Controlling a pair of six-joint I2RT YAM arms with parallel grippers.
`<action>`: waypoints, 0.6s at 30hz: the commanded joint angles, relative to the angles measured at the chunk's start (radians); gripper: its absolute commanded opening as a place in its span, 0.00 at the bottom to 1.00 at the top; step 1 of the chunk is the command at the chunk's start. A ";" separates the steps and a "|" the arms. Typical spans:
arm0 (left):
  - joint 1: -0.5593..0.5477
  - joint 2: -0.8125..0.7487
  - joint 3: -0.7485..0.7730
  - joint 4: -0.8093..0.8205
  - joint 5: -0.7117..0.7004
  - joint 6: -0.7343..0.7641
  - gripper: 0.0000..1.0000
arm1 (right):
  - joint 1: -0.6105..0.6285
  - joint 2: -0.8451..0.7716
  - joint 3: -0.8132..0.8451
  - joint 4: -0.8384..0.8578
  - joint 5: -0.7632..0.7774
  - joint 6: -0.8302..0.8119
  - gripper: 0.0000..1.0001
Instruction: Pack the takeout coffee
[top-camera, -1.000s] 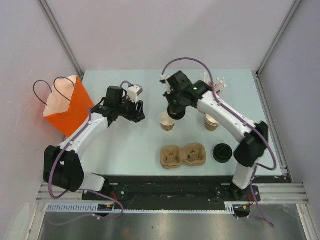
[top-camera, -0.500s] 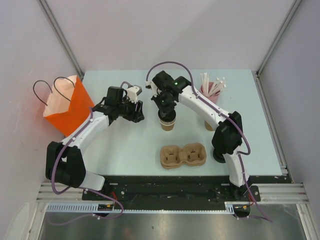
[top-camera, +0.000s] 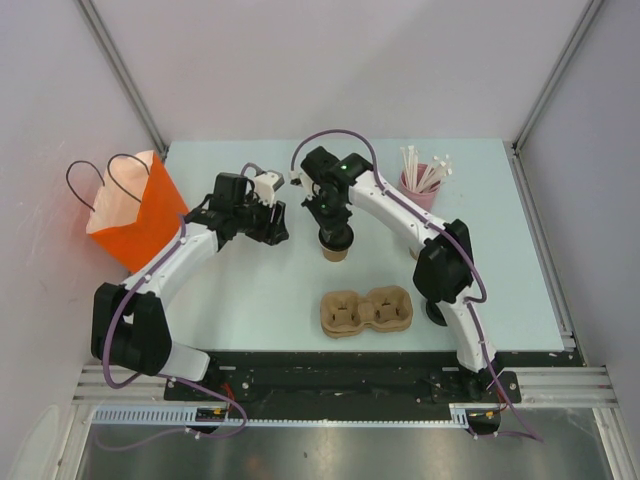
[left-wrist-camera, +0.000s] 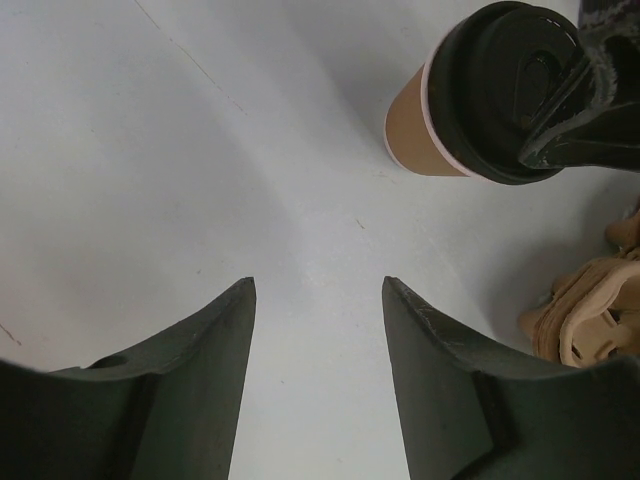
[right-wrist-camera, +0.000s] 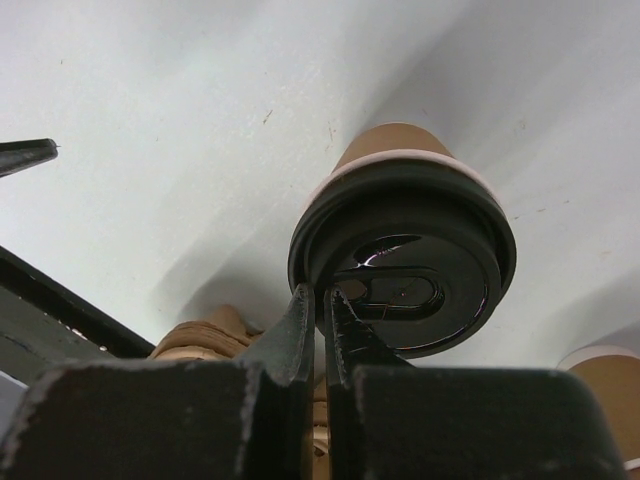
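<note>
Top external view first: my right arm is slung across toward the left side, and my right gripper is parked on top of the takeout coffee, so only the brown lower bit of the cup peeks out from up there. The cup stands upright on the table, about mid-table. It's behind the cardboard cup carrier and clear of it.

My left gripper hangs just to the left of the coffee, not touching it. The orange paper bag sits off at the table's left edge, well apart from the cup. The pink straw holder with its white straws is at the back right.

Right wrist cam is the good one. My fingers are squeezed almost together, just a sliver of gap, with the tips down on the near edge of the black lid. Honestly I can't tell whether any of the lid's rim is caught in that sliver. The lid looks seated flat on the cup.

Left wrist cam: those jaws are spread wide with only bare table between them. The coffee is up in the top right corner of that shot, with one of my right fingers lying across the lid. A corner of the carrier pokes in at the right edge.
</note>
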 joint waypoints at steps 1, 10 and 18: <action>-0.002 -0.003 0.032 0.015 0.019 -0.015 0.59 | 0.008 0.022 0.050 -0.026 -0.033 -0.016 0.00; -0.022 0.023 0.023 0.015 0.033 -0.043 0.65 | 0.008 0.038 0.033 -0.003 -0.038 -0.003 0.00; -0.028 0.051 0.035 0.017 0.086 -0.070 0.66 | 0.009 -0.018 0.002 0.043 -0.041 0.008 0.27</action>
